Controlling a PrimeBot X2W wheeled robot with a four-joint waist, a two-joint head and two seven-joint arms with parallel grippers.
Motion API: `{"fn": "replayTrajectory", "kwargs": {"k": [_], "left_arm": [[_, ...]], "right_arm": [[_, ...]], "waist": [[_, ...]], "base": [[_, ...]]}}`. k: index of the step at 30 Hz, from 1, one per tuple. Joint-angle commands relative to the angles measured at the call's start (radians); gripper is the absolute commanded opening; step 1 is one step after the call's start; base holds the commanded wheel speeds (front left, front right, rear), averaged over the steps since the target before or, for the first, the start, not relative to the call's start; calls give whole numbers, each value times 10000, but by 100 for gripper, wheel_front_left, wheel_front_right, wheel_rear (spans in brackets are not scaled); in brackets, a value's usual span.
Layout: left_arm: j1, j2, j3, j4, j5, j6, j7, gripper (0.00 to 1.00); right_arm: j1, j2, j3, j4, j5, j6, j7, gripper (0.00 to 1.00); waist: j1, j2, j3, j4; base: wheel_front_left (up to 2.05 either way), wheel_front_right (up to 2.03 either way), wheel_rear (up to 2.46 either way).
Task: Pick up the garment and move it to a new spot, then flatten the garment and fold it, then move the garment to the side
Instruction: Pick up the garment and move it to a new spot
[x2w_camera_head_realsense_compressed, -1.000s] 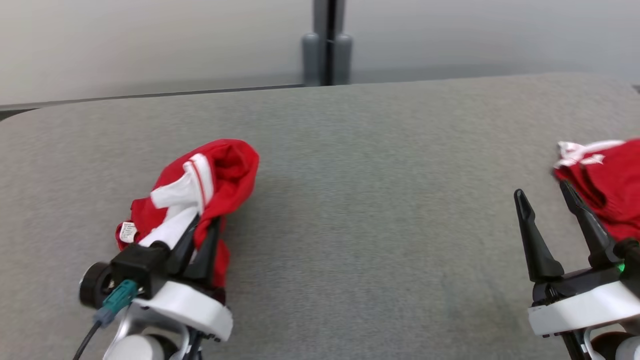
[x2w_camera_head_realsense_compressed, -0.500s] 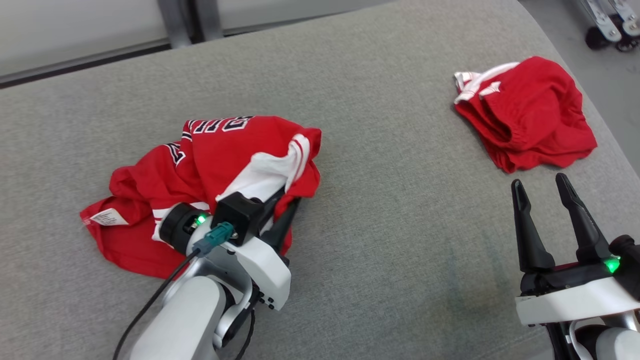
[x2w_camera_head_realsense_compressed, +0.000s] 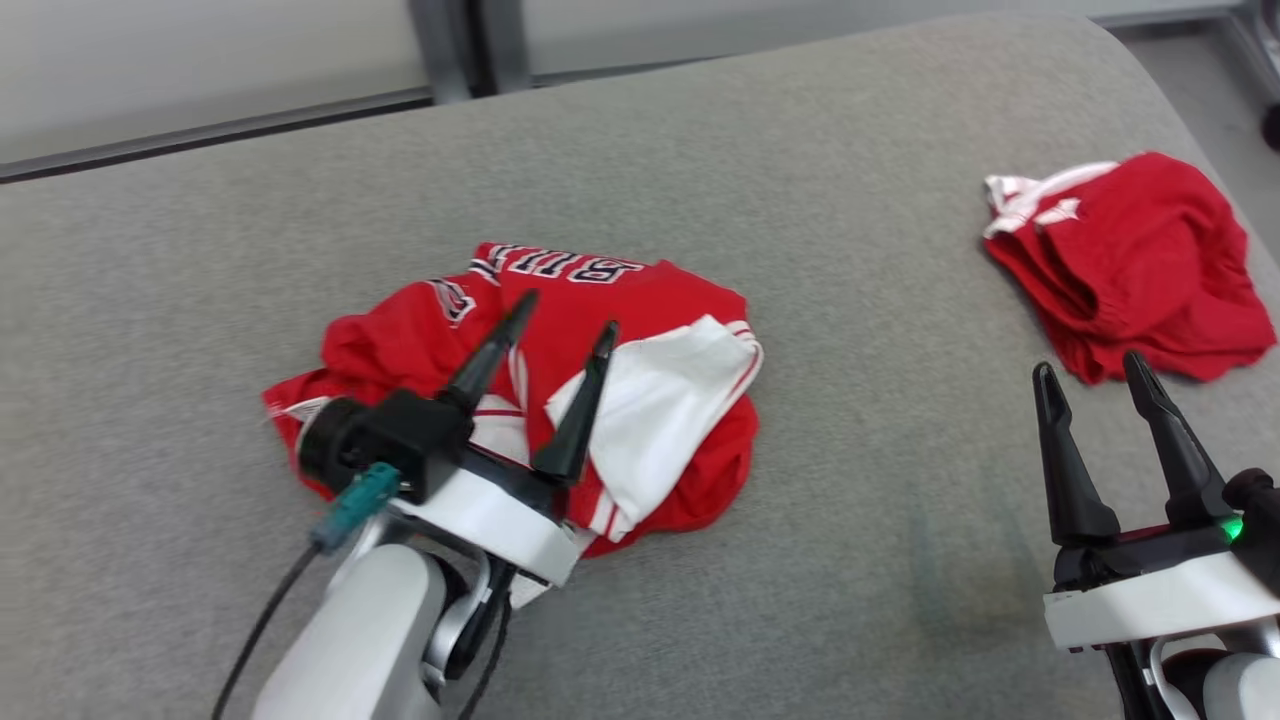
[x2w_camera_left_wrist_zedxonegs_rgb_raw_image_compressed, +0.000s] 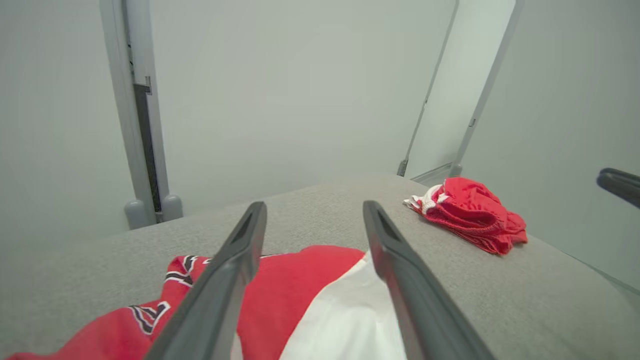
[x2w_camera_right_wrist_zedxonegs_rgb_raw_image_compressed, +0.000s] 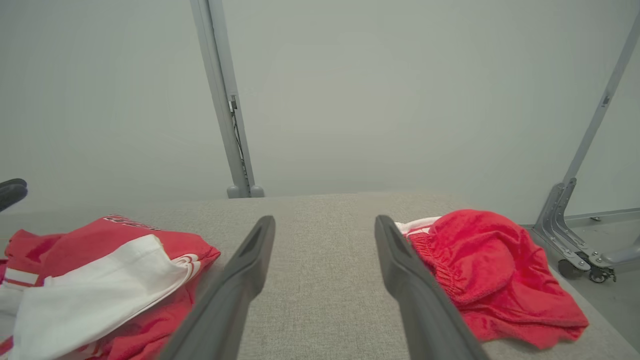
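Right gripper (x2w_camera_head_realsense_compressed: 1088, 364): at near edge of table (x2w_camera_head_realsense_compressed: 800, 180), jaws wide, empty.
Left gripper (x2w_camera_head_realsense_compressed: 567, 313): over mid-table, jaws spread wide, gripping nothing.
Jersey (x2w_camera_head_realsense_compressed: 690, 320): crumpled heap mid-table under left fingers, white panel up.
Red shorts (x2w_camera_head_realsense_compressed: 1150, 260): table's far right corner.
Risk: open finger snags loose fold on lifting and drags heap; bunched layers trap creases during flattening.

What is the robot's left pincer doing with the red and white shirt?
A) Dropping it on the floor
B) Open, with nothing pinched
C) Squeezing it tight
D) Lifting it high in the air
B: the left pincer has its two fingers spread apart over the shirt, which lies crumpled on the gray table.
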Motion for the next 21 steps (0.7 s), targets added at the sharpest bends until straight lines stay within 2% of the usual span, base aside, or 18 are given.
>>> {"fn": "replayTrajectory", "kwargs": {"k": [1, 11, 16, 21], "left_arm": [[87, 121, 234, -150, -69, 149, -182, 100], [1063, 995, 2082, -488, -702, 946, -717, 100], [2219, 1540, 2680, -587, -1033, 1137, -737, 100], [3229, 1777, 2813, -865, -1151, 1306, -651, 100]], "right_arm": [[93, -82, -27, -42, -57, -4, 55, 100], [494, -304, -229, -274, -114, -4, 568, 100], [888, -325, -291, -210, -101, -4, 766, 100], [1260, -340, -278, -70, -17, -4, 882, 100]], "waist": [[0, 0, -439, 607], [0, 0, -1232, 2065], [0, 0, -1855, 2316], [0, 0, -2387, 2283]], "base": [[0, 0, 0], [0, 0, 0], [0, 0, 0], [0, 0, 0]]}}
